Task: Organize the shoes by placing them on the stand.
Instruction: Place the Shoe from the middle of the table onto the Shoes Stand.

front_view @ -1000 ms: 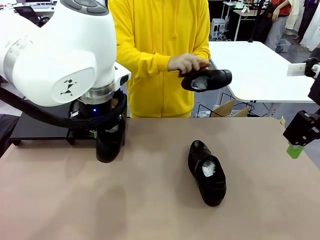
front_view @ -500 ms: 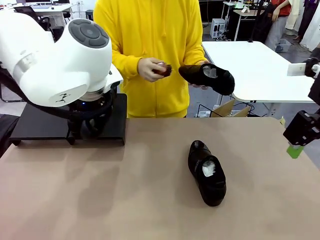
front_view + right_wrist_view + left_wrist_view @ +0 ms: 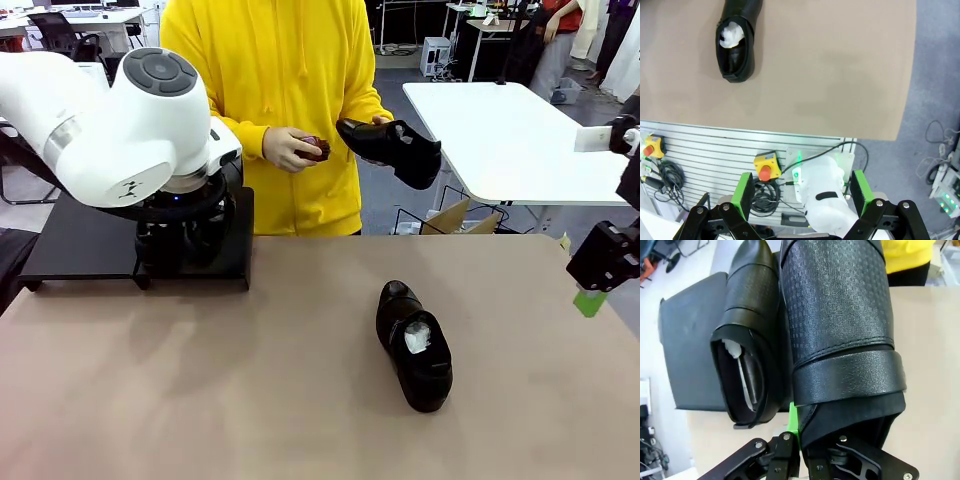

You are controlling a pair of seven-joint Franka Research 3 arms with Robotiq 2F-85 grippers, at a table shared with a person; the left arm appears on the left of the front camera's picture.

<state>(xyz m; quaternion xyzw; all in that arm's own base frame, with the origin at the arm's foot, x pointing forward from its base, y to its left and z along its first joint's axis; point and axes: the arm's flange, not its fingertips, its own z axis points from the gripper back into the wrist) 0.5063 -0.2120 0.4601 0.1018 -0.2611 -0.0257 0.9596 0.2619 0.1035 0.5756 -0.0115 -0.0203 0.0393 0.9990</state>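
left gripper (image 3: 795, 432) clamps a dress shoe (image 3: 840, 330) by its collar: seat it flat on the stand (image 3: 690, 340) beside the other shoe (image 3: 747, 340); right gripper (image 3: 802, 194) spread, idle.

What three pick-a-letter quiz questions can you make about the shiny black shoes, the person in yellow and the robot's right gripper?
1. Where does the glossy black leather shoe stuffed with white paper lie alone?
A) on the beige tabletop
B) on the floor
C) on a chair

2. How many shoes does the person in the yellow hoodie hold?
A) none
B) one
C) two

3. How is the right gripper?
A) open, holding nothing
B) shut on a shoe
C) shut on a ball

Answers:
1 A: it rests near the tabletop's middle, touching nothing else.
2 B: the person grips a single black shoe, plus a small dark brown brush.
3 A: its green-padded fingers stand wide apart with nothing between them.
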